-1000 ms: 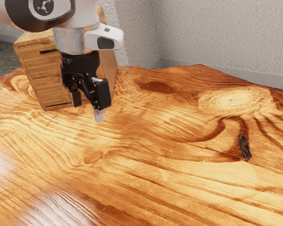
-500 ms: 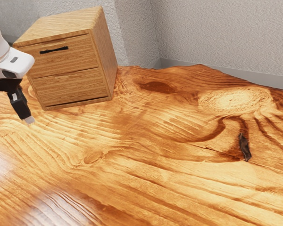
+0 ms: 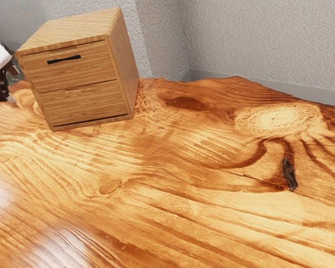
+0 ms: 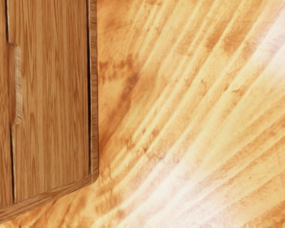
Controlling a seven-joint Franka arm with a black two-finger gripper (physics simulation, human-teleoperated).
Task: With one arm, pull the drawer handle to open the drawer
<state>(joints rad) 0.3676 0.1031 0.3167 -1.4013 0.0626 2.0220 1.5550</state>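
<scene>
Tan-grained drawer (image 3: 78, 70) — black handle (image 3: 63, 58)

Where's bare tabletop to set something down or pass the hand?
Most of the wood-grain tabletop is bare: from the small two-drawer wooden cabinet across to the exterior view's right and to the near edge. Tight only at the exterior view's left edge, where the black gripper sits next to the cabinet.

Drawer handle (image 4: 16, 83), cabinet (image 4: 52, 95), tabletop (image 4: 194, 118)
</scene>
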